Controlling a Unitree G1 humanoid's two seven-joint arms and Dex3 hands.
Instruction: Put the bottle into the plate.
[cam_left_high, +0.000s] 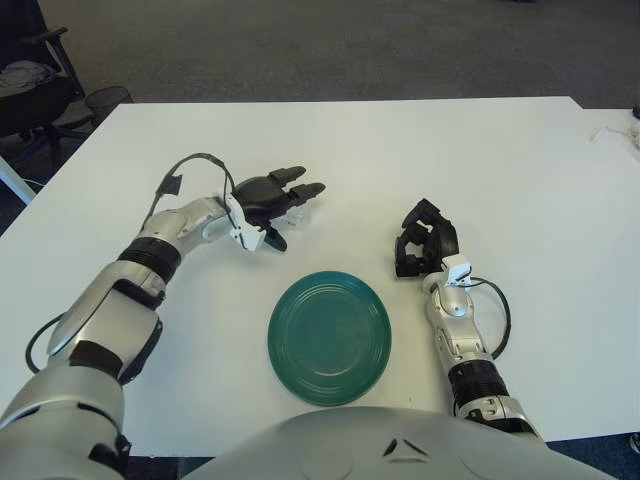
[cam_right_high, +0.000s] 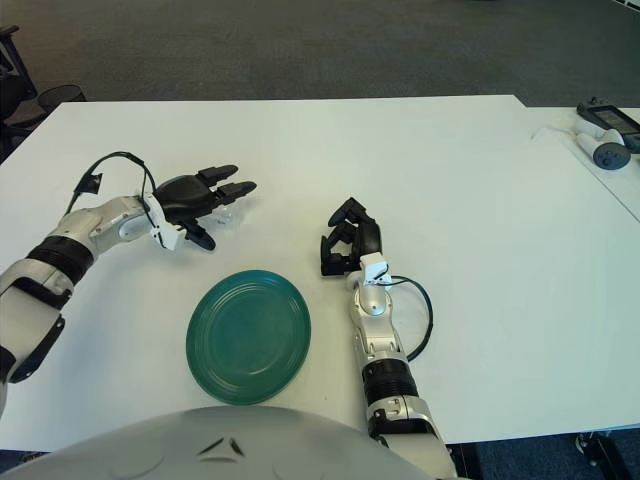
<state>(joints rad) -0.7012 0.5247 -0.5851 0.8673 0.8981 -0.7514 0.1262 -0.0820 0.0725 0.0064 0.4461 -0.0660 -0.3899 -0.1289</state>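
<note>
A clear plastic bottle (cam_left_high: 296, 209) lies on its side on the white table (cam_left_high: 400, 150), mostly hidden under my left hand (cam_left_high: 291, 212). The hand's black fingers (cam_left_high: 300, 182) stretch out over the bottle and the thumb (cam_left_high: 274, 240) points down on its near side, so the hand is spread and not closed around it. The round green plate (cam_left_high: 329, 337) sits bare near the table's front edge, to the right of and nearer than the bottle. My right hand (cam_left_high: 420, 242) shows to the right of the plate with its fingers curled, holding nothing.
A white cable (cam_left_high: 612, 132) and a small handheld device (cam_right_high: 605, 122) sit at the table's far right edge. Beyond the far left corner stand a dark chair (cam_left_high: 30, 85) and a wire bin (cam_left_high: 106, 99) on the carpet.
</note>
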